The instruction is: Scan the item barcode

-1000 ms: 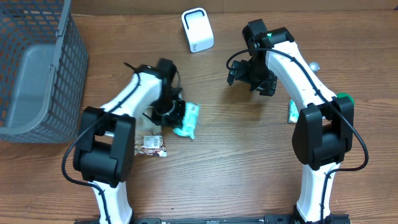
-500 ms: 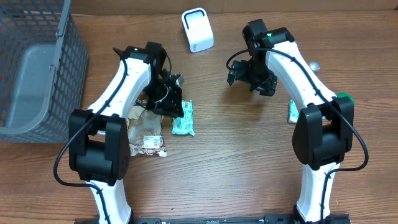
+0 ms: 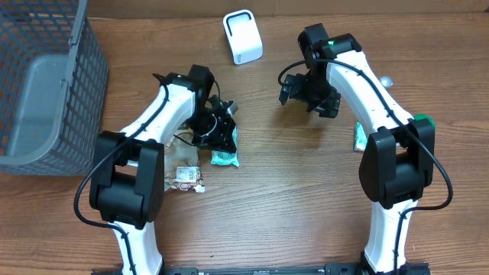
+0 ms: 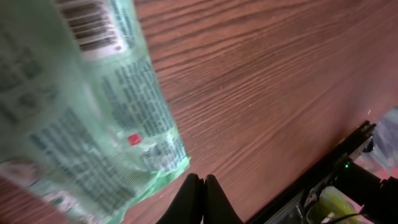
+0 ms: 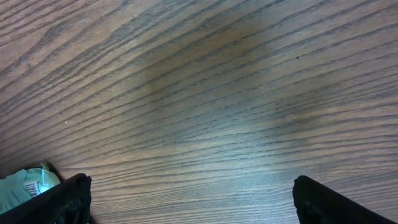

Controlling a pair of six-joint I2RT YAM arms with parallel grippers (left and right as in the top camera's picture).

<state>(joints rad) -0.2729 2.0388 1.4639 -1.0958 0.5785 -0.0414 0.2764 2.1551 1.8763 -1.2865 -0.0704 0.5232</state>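
The left gripper has its two dark fingers pressed together, and I can see nothing pinched between them. The corner of the green printed plastic packet lies just beside the tips, flat on the brown wooden table. From above, that packet sits a little left of the middle of the frame, partly under the left arm's wrist. It looks to me like a light, soft pouch: crinkly, glossy, likely to slide on the wood and to buckle if squeezed hard. I would take it by a sealed edge or a corner, clear of the barcode, so that the print stays flat and uncovered. The right gripper hangs over bare wood with its jaws wide apart and nothing between them, right of centre in the overhead view. The left wrist camera shows the barcode, blurred at the upper left of its frame and facing up; from overhead the arm hides most of the pouch. Only the overhead view shows the white box-shaped scanner at the top centre, well apart from the packet. It also shows the grey mesh basket at the upper left and a crumpled pale wrapper near the packet's left.
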